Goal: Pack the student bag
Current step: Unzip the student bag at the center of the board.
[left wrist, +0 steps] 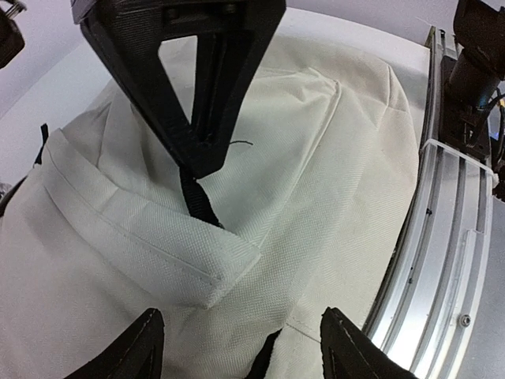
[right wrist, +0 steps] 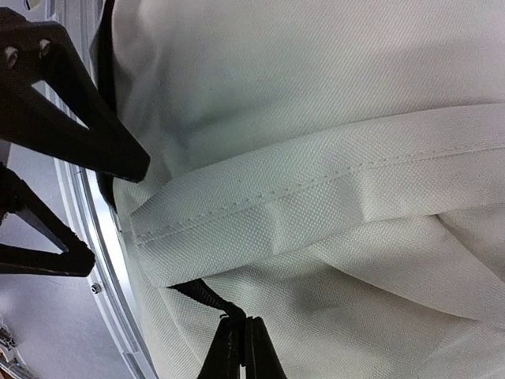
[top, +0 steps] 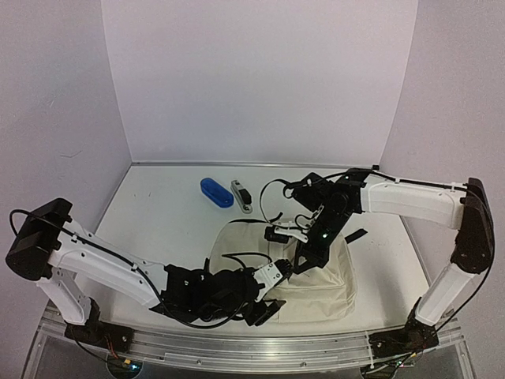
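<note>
The cream student bag lies flat on the table near the front edge. It fills the left wrist view and the right wrist view. My right gripper is above the bag's middle, shut on a thin black strap tab of the bag; its jaws are pressed together. The same strap shows under the right gripper in the left wrist view. My left gripper is open and empty, over the bag's near middle part, by a folded cream band.
A blue oval case and a grey-black tool lie on the table beyond the bag. The aluminium rail runs along the front edge right beside the bag. White walls enclose the table on three sides.
</note>
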Available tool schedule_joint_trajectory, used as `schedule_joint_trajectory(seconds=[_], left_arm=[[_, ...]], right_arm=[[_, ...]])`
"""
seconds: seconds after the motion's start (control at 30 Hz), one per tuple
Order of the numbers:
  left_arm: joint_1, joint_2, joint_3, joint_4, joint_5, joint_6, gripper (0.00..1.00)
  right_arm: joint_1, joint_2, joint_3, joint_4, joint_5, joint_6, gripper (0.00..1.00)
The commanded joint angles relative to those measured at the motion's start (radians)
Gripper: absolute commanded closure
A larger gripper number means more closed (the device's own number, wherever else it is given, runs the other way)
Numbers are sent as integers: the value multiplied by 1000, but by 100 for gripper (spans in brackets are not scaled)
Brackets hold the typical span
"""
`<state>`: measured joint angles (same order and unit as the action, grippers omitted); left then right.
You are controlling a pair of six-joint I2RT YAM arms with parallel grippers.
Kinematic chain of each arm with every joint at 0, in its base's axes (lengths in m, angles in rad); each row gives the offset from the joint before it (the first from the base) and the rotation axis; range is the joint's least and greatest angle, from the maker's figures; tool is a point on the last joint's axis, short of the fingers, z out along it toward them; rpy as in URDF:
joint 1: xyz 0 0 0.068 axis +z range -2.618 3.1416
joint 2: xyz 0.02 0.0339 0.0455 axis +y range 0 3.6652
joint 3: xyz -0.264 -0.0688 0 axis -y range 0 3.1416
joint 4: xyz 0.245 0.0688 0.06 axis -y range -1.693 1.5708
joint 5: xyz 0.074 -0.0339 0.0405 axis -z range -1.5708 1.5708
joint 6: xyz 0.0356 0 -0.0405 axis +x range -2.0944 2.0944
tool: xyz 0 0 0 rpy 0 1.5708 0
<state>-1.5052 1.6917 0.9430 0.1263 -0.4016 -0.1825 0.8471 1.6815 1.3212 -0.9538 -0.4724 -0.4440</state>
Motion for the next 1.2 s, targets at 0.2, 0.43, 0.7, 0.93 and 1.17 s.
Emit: schedule_joint_trajectory(seconds=[0.2,0.43,0.7,0.93,1.17], left_arm=[[-8,51,95,-6,-152,217,43],[-6,73,104,10,-164,269,52],[17,119,143,-55,-156,261,70],[20,107,145,-76,-113,252,96],[19,17,61,-54,-74,224,100]], right_arm=[[2,-41,44,1,19,25,100],[2,-26,62,0,10,37,100],[1,-27,64,-1,6,39,100],[0,-20,78,0,34,40,100],[-89,33,165,0,95,18,100]])
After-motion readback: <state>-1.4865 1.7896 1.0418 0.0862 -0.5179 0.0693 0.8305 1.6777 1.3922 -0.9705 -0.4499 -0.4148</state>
